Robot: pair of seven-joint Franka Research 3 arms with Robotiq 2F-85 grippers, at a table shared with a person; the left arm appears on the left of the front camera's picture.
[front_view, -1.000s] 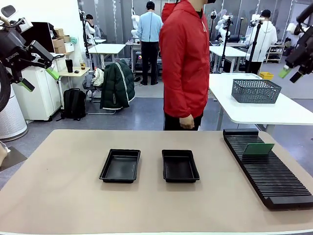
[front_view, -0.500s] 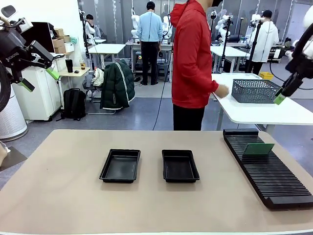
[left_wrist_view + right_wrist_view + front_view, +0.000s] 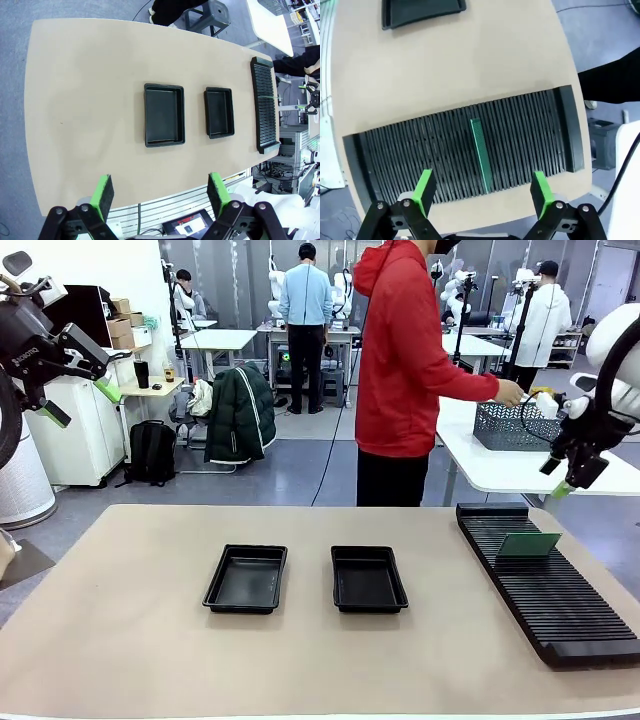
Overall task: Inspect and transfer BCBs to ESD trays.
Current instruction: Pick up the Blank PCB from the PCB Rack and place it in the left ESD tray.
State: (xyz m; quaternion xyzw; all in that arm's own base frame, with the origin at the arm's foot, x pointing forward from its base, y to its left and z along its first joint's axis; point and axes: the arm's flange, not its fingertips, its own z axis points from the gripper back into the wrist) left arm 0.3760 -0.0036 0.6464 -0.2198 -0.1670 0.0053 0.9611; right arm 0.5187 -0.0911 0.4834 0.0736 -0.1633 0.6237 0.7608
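Green-padded right end effector (image 3: 482,181) hangs spread above the BCB (image 3: 481,150).

No lettering is clear enough to read.

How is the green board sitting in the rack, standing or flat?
Standing on edge. The green board rises from a slot of the rack; the right wrist view shows it as a thin line.

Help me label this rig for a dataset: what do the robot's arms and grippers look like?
The right arm has a rounded white shell. Both the left gripper and the right gripper are black bolted linkages ending in two flat green pads. The left arm bears small white lettering on its black wrist.
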